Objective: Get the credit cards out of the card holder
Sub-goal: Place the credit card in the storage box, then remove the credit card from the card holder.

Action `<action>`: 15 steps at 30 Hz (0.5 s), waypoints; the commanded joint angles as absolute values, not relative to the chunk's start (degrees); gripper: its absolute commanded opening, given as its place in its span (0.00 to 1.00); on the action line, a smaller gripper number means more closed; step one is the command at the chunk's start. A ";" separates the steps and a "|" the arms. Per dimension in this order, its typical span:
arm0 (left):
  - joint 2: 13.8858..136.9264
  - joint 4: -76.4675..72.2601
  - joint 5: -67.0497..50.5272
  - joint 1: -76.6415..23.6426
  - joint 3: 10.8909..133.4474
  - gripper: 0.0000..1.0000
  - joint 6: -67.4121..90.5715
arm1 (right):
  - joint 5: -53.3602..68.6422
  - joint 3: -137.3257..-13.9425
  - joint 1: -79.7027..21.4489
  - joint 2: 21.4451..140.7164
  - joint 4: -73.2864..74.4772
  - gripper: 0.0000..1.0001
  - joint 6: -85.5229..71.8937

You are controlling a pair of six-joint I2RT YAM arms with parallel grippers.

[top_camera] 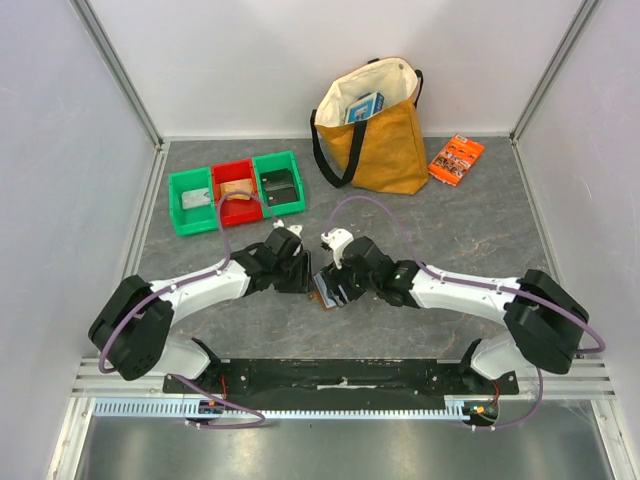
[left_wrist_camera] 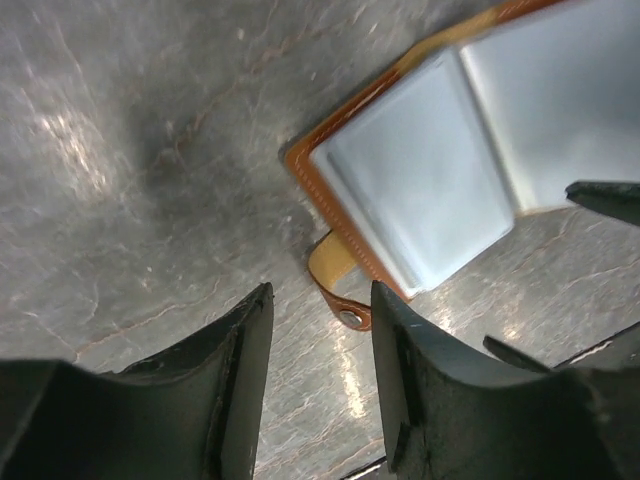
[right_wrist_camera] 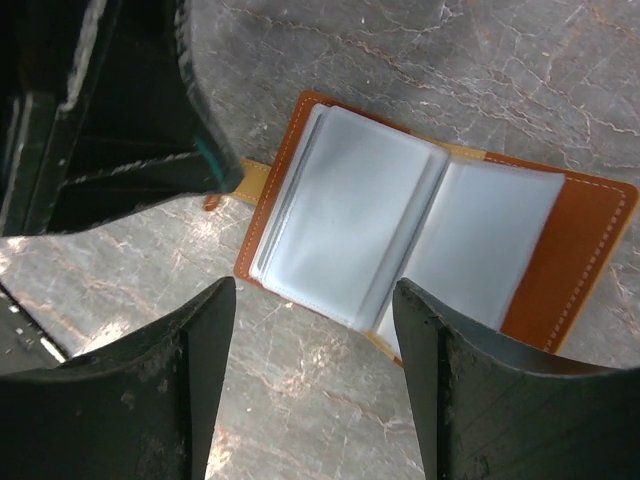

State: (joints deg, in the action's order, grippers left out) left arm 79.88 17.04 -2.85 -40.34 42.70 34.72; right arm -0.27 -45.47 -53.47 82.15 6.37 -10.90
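Note:
The brown card holder (top_camera: 328,288) lies spread open on the grey table between my two grippers. Its pale grey-blue pockets (right_wrist_camera: 350,215) face up, and its small snap tab (left_wrist_camera: 340,300) sticks out of one edge. The credit cards are hidden; no card shows apart from the pockets. My left gripper (left_wrist_camera: 320,300) is open over bare table right beside the tab, gripping nothing. My right gripper (right_wrist_camera: 315,295) is open just short of the holder's (right_wrist_camera: 580,250) near edge, also holding nothing. The left gripper's dark fingers (right_wrist_camera: 150,110) hang over the tab side of the holder (left_wrist_camera: 330,130).
Green and red bins (top_camera: 235,195) stand at the back left. A yellow tote bag (top_camera: 375,130) stands at the back centre, with an orange printed packet (top_camera: 456,158) to its right. White walls and metal posts close in the table on three sides.

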 commanded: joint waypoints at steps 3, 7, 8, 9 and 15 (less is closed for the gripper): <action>78.75 14.15 -6.50 -41.04 37.80 0.48 37.97 | -9.21 -46.93 -56.51 87.09 0.62 0.71 -11.25; 78.66 14.06 -5.89 -40.96 36.65 0.40 38.32 | -12.56 -46.14 -57.57 88.59 -1.84 0.71 -11.95; 78.75 14.15 -5.71 -40.96 36.48 0.36 38.41 | -13.26 -46.14 -57.83 88.85 -1.85 0.71 -11.78; 78.75 14.15 -5.71 -40.96 36.47 0.33 38.32 | -13.88 -46.06 -58.01 89.21 -1.93 0.71 -11.78; 79.10 14.06 -5.45 -40.96 36.21 0.16 38.50 | -13.54 -45.35 -58.71 90.61 -2.37 0.65 -11.60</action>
State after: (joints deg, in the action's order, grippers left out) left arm 79.88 15.73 -5.08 -40.75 36.45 37.04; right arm -11.51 -45.45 -58.04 89.56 0.36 -11.14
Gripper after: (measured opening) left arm 0.202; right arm 0.670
